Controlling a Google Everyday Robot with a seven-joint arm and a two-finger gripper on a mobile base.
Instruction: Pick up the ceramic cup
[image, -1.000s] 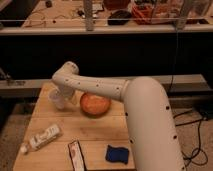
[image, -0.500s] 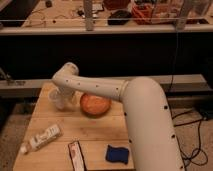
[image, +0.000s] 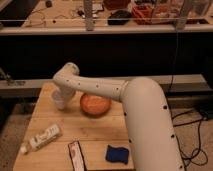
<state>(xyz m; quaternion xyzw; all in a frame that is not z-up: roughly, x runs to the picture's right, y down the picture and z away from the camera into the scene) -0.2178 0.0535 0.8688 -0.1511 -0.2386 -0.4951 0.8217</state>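
wooden table, light grain, boards running left to right. orange bowl wide and shallow, sits toward the back middle of the table. white tube-like bottle lies on its side near the front left corner, cap end pointing to the left edge. flat red-and-white packet lies at the front edge, just right of the bottle. dark blue sponge rests front right. cluttered shelf behind; black cables on the floor at right.

white arm bends down left, gripper low over the table.
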